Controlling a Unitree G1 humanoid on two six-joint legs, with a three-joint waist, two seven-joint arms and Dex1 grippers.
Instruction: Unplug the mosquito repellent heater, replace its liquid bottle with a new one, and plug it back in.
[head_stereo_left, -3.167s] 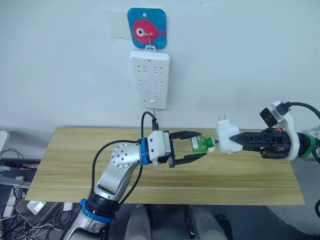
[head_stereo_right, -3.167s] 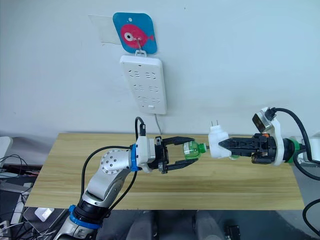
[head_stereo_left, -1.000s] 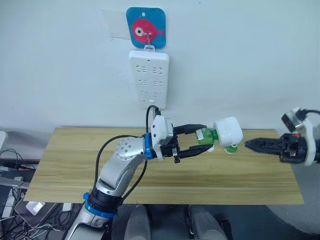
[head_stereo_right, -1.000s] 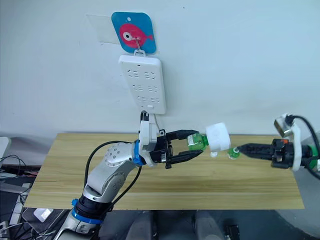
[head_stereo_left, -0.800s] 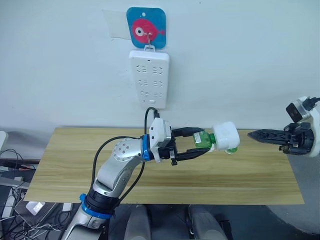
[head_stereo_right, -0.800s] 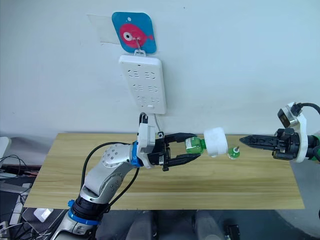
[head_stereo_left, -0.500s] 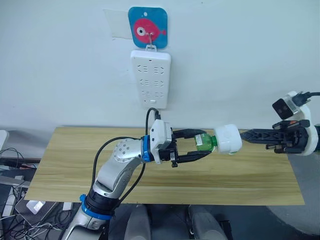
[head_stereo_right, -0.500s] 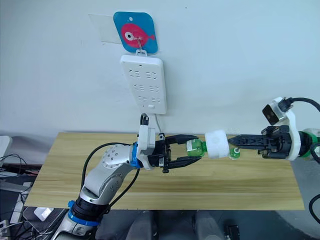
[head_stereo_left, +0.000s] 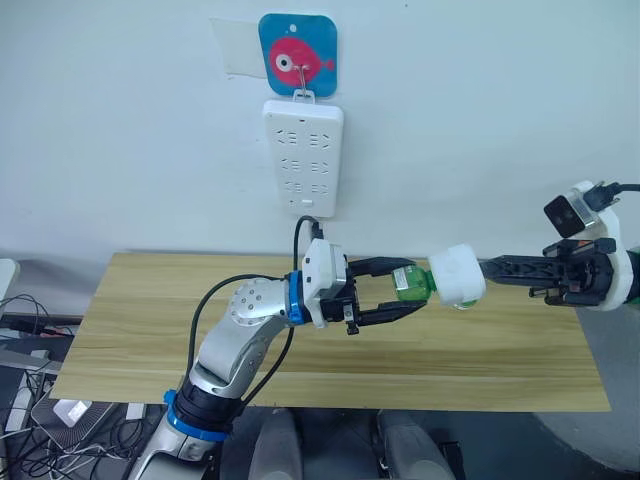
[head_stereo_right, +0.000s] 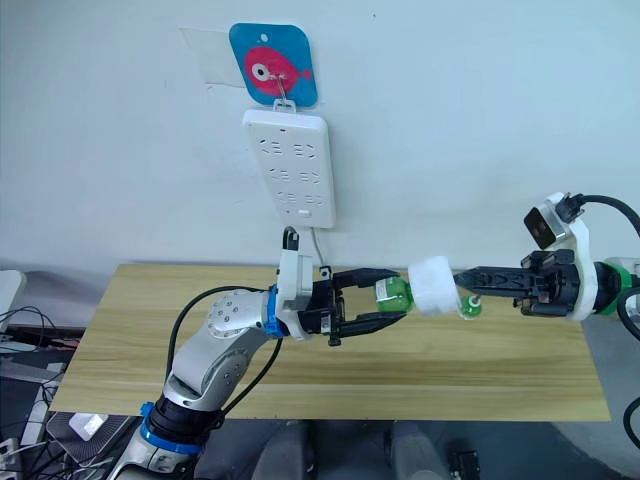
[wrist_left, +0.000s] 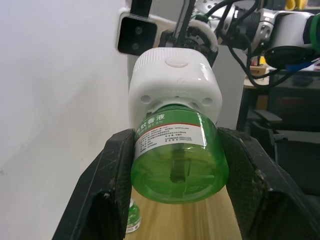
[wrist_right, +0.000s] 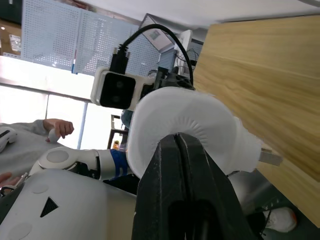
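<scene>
Since a moment ago my right gripper (head_stereo_right: 462, 273) slid in, fingers pressed together, tip touching the mosquito repellent heater (head_stereo_left: 457, 275). Left gripper (head_stereo_left: 412, 287) clamps its green liquid bottle (head_stereo_left: 409, 283), above the wooden table (head_stereo_left: 130, 320).

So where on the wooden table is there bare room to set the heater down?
The wooden table is bare left of the left gripper and along its near edge. It is crowded right of centre: the white plug-in heater with its green liquid bottle, the right gripper, and a small green bottle standing beneath.
</scene>
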